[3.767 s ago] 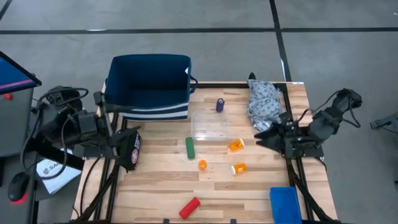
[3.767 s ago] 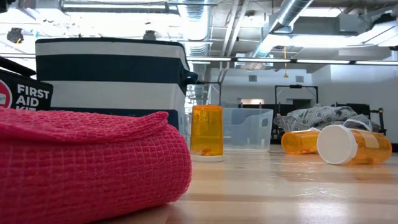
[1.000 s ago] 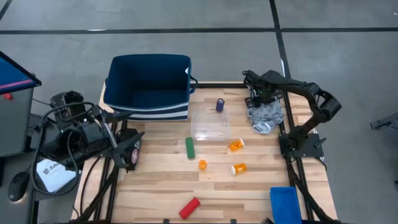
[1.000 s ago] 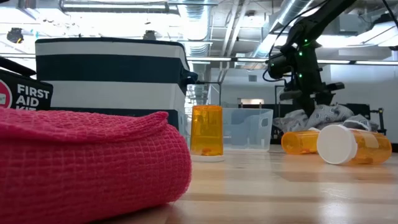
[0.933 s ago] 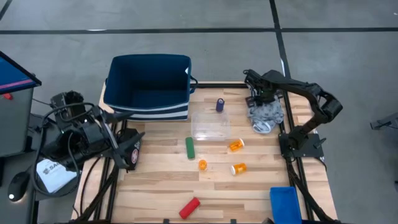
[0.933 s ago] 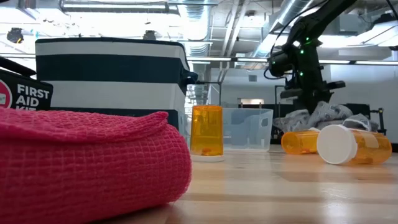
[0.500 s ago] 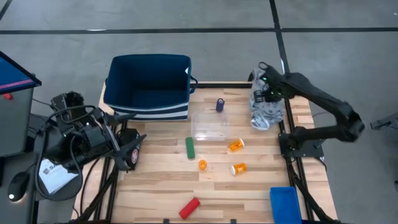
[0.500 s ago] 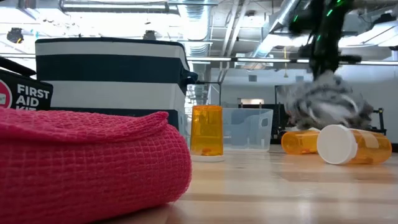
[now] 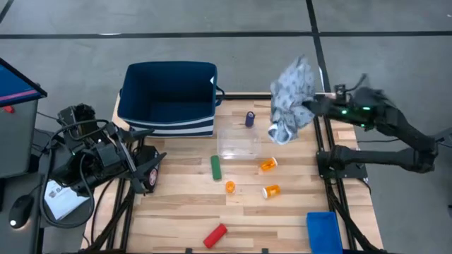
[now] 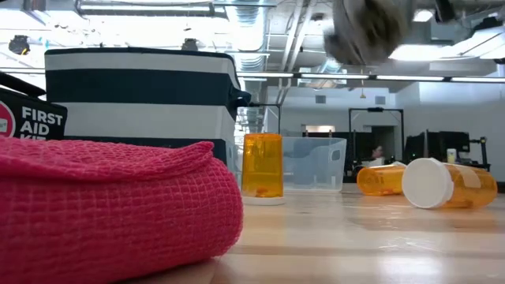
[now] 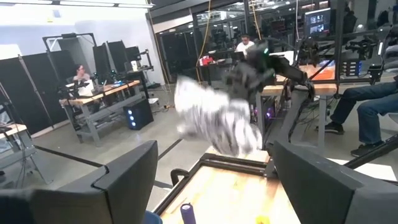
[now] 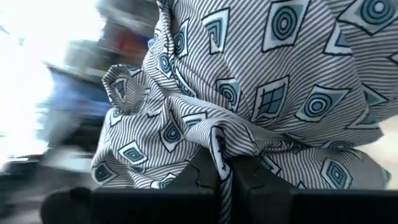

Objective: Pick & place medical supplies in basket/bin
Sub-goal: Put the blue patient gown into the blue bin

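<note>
The grey-blue patterned cloth bundle (image 9: 289, 99) hangs in the air above the table's far right corner, with my right gripper (image 9: 312, 106) shut on it; the bundle also shows blurred in the low view (image 10: 367, 28) and the left wrist view (image 11: 214, 121). The navy basket (image 9: 169, 95) stands at the far left. On the table lie orange pill bottles (image 9: 268, 164) (image 9: 271, 190) (image 9: 230, 186), a green cylinder (image 9: 215, 167), a purple one (image 9: 250, 118) and a red one (image 9: 215, 235). My left gripper (image 11: 211, 180) waits open at the table's left edge. My right gripper pinches a gathered fold of the cloth (image 12: 219, 146) between its two shut fingers (image 12: 199, 177). The fingers reach in roughly level from the table's right side. The bundle is lifted clear of the table and hangs slack around and below the fingers.
A clear plastic tray (image 9: 239, 141) sits mid-table, right of the basket. The bright-blue bin (image 9: 323, 231) lies at the near right corner. A first-aid pouch (image 10: 31, 118) lies by my left arm. People sit at desks beyond the table (image 11: 81, 71).
My right gripper has shut on the cloth bundle at the far right corner and gone up with it, swinging a little toward the table's left. The bundle has left the table entirely and now hangs clear, flaring out as it moves.
</note>
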